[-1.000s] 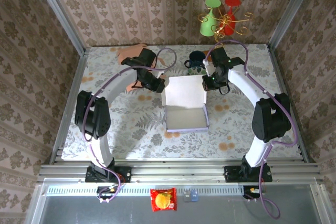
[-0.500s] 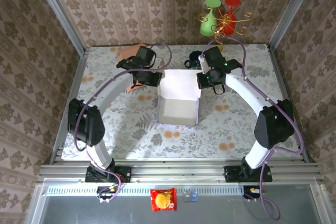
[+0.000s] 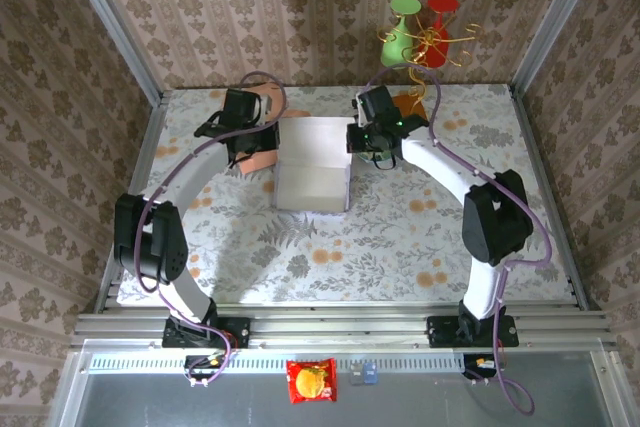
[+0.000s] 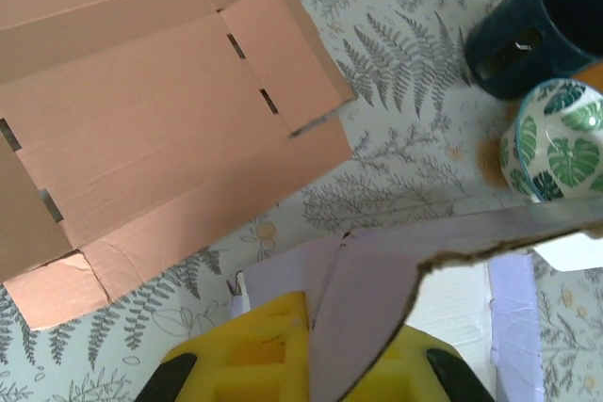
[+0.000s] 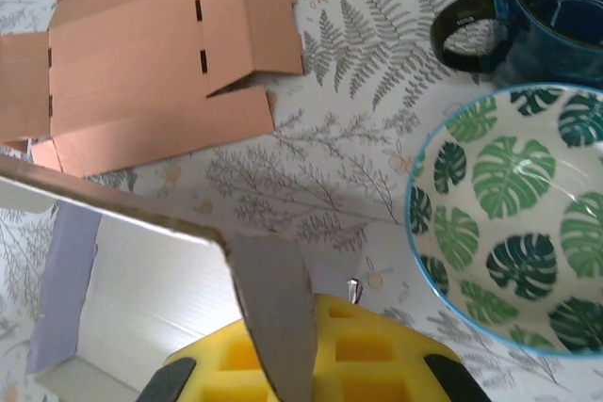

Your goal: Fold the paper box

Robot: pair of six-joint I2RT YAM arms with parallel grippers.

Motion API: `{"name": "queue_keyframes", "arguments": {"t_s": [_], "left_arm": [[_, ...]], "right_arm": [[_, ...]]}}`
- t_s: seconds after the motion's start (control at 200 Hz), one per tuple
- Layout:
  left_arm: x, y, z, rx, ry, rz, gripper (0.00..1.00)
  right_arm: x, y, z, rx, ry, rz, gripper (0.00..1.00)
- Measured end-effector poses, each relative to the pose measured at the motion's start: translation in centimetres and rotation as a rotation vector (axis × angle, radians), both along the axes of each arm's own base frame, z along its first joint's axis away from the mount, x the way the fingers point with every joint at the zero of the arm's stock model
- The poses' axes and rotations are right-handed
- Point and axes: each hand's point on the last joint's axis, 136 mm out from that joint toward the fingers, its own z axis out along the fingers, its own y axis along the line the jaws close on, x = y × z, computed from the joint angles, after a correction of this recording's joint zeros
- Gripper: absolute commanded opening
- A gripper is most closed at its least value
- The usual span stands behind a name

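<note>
Paper box (image 3: 312, 177) pinched: left hand (image 4: 318, 360), right hand (image 5: 283, 364) (tight).

Materials: mostly matt paper, two glossy ceramics.
paper box (image 3: 313, 169) matt white card, torn rough edge; flat sheet (image 4: 141, 120) matt brown cardboard; bowl (image 5: 509, 223) and mug (image 5: 556, 16) glossy glaze; my finger pads (image 4: 254, 355) yellow foam.

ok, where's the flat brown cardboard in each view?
Top external: cardboard left of centre, just left of the white box.
Left wrist: cardboard upper left.
Right wrist: cardboard upper left.
Shared landmark: white box, along the bottom of both wrist views.
</note>
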Motion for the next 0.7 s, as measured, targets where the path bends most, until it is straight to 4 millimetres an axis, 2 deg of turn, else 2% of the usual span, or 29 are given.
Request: {"name": "queue_keyframes", "arguments": {"t_s": [0.17,0.305,0.43,0.55,0.7], "left_arm": [[0.6,0.7,-1.1,-0.047,-0.018,0.033,0.00],[0.3,0.6,-1.2,-0.090,-0.050,0.036,0.00],[-0.4,0.6,-1.1,-0.126,-0.081,0.032,0.00],[-1.0,0.4,-2.4,-0.149,-0.079,0.031,0.00],[-1.5,0.3,-3.5,-0.176,-0.087,0.033,0.00]], "right_arm": [[1.0,0.8,0.6,0.015,-0.053,-0.028,0.00],[2.0,0.9,1.1,0.037,-0.105,-0.058,0.00],[2.0,0.8,-0.5,0.055,-0.117,-0.078,0.00],[1.4,0.7,-2.7,0.065,-0.118,-0.080,0.00],[0.7,0.6,-2.9,0.093,-0.151,-0.084,0.00]]}}
